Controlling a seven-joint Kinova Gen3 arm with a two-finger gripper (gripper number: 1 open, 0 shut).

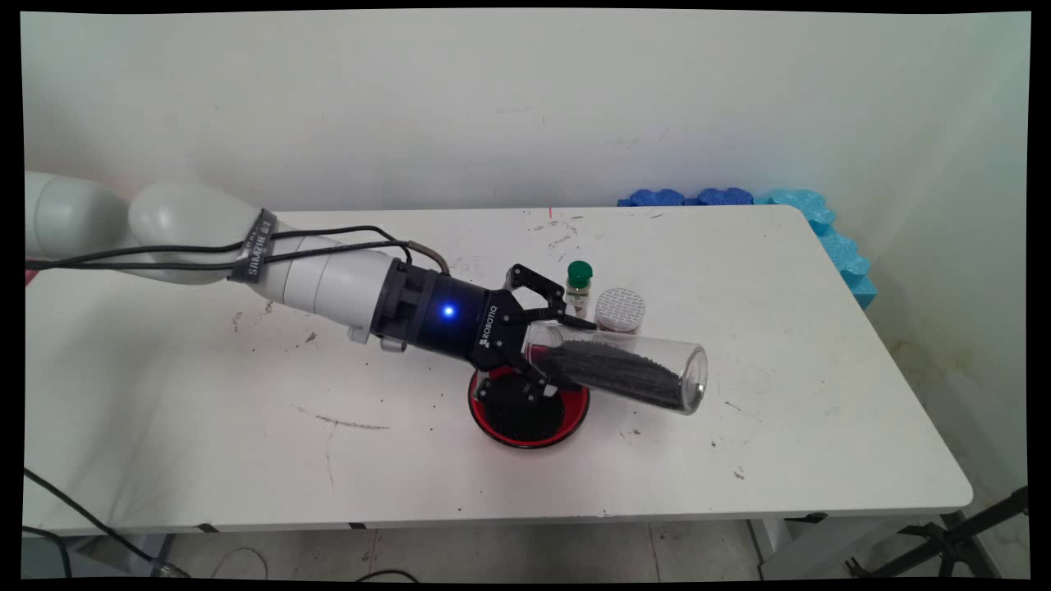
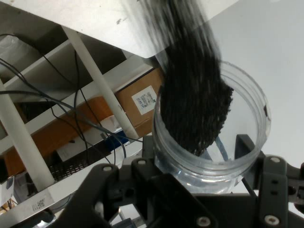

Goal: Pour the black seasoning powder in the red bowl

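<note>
One black two-finger gripper [image 1: 548, 345] is all I have to work with here, and I see it closed around the mouth end of a clear cylindrical jar holding dark granules [image 1: 624, 373], the fingers clamped on the glass with nothing else in their hold. The jar's long axis lies close to horizontal, running from the gripper toward the table's right side, its closed base at the far end and tipped a little higher than the held mouth. Directly under the gripper and the jar's held end sits a round red dish with dark granules in it [image 1: 528, 410]; the jar's closed base reaches past the dish's right rim, over bare white table [image 1: 821, 410]. From the hand camera the granules [image 2: 192, 95] are heaped along one side of the jar's wall, which fits a jar lying on its side.

Just behind the jar stand a small bottle with a green cap [image 1: 579, 287] and, beside it to the right, a small jar with a white perforated lid [image 1: 619, 310]; both upright and, as far as I can judge from this angle, not touching the held jar.

For lettering, I read ROBOTIQ on the gripper body, and a strap on the arm carries print that I cannot make out reliably. The green-capped bottle's label is too small to read.
</note>
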